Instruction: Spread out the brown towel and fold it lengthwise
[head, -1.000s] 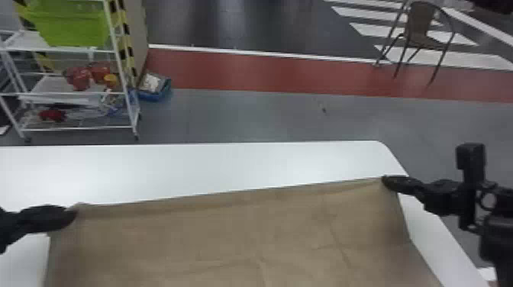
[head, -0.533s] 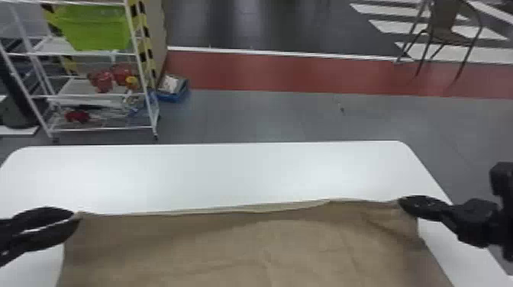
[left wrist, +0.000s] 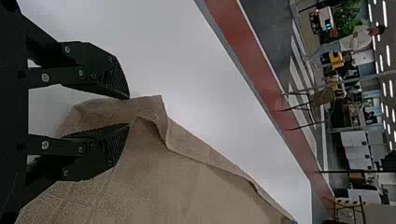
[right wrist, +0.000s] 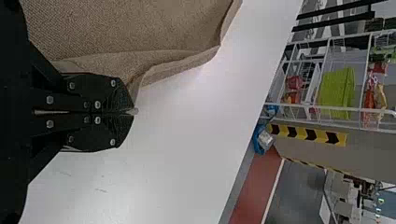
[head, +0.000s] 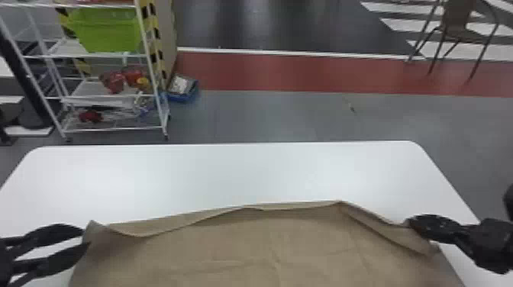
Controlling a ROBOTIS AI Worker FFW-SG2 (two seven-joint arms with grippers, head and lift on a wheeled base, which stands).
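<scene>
Towel [head: 275, 248] slackens along its far edge as the left pincer [left wrist: 129, 112] parts; the right pincer [right wrist: 133, 112] grips a corner. Spreading seems nearly done, folding still ahead.

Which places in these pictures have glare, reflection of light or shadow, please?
Head view: soft glare on the white table, pale reflected streaks on the dark floor behind; left wrist view: bright ceiling lights, and a dark shadow under the turned edge of the brown towel; right wrist view: a soft sheen on the white table.
</scene>
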